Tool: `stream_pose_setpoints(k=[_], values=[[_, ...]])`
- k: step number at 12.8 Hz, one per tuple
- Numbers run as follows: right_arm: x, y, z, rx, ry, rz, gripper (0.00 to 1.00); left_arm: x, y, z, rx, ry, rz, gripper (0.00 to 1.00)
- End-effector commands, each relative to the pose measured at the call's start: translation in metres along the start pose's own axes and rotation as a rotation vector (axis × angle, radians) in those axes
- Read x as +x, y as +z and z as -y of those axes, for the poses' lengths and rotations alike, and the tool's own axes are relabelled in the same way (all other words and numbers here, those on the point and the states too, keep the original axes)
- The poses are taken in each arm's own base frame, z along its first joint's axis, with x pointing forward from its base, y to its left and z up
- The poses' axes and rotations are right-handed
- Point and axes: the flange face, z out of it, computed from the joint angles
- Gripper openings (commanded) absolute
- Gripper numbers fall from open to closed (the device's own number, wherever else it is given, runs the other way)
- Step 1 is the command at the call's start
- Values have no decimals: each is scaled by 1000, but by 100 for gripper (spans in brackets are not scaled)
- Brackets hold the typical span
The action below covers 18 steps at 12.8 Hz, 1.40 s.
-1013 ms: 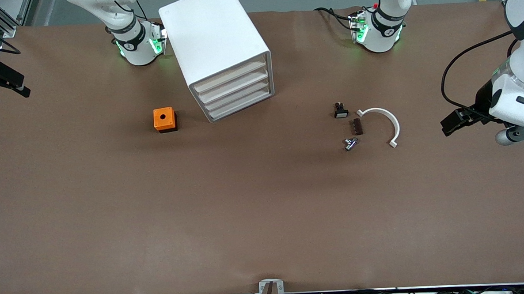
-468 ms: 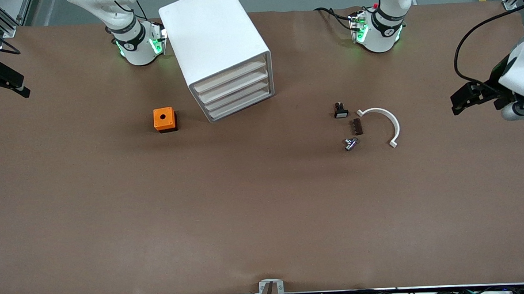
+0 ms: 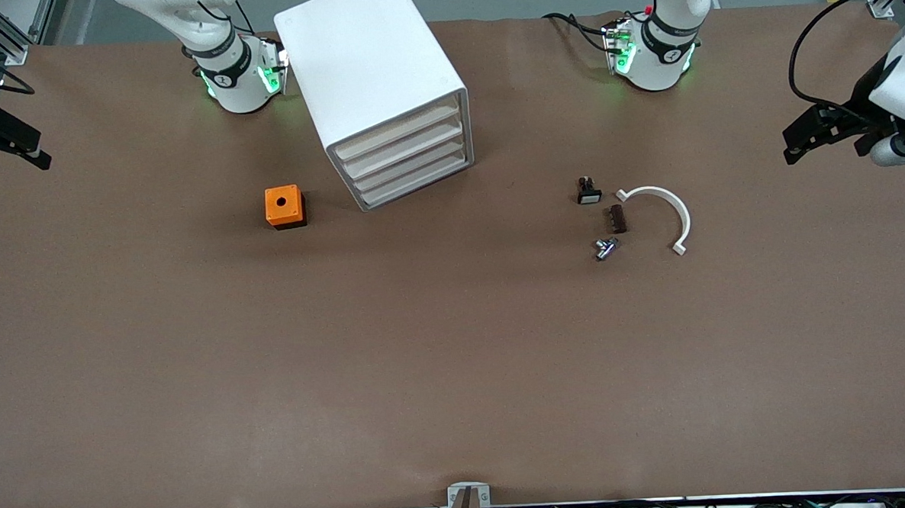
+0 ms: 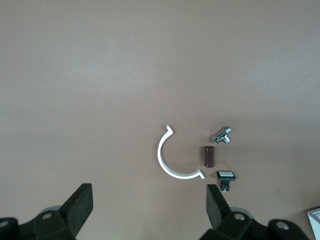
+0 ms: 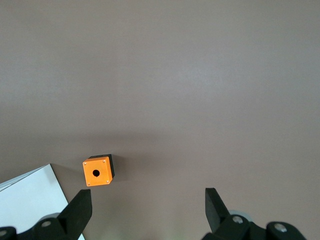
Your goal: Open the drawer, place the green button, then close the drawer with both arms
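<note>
The white cabinet (image 3: 372, 67) stands near the right arm's base with all of its stacked drawers (image 3: 406, 158) shut; its corner shows in the right wrist view (image 5: 27, 200). No green-capped button shows in any view. My left gripper (image 3: 793, 146) hangs open and empty over the table at the left arm's end; in the left wrist view (image 4: 148, 207) its jaws are wide apart over bare table. My right gripper (image 3: 35, 148) hangs open and empty at the right arm's end, with its jaws wide apart in the right wrist view (image 5: 148, 210).
An orange box with a hole (image 3: 285, 206) (image 5: 97, 171) sits beside the cabinet. A black-and-white switch (image 3: 589, 191) (image 4: 226, 176), a brown piece (image 3: 617, 218) (image 4: 208, 156), a metal fitting (image 3: 606, 248) (image 4: 223, 135) and a white arc (image 3: 661, 210) (image 4: 165, 160) lie together toward the left arm's end.
My left gripper has drawn back toward the left arm's end of the table and toward the bases. The right arm and the things on the table have not moved.
</note>
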Motion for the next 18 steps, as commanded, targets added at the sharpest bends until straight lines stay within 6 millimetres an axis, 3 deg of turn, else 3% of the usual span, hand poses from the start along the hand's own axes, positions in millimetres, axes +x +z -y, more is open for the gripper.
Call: stream_pose_setpoints(k=[1,9,12,18], values=[[-8,-3,-2,8,-1,-17,100,-10,0,1,-12,14,-13,100],[-11,-4,-9,-4,22,-14,100,-17,0,-1,-6,17,8,100],[-11,-4,-8,-7,19,-13,100,-5,-12,3,-13,14,-11,100],[-11,-4,-9,-26,44,-10,100,-5,-23,8,-14,8,-17,100]])
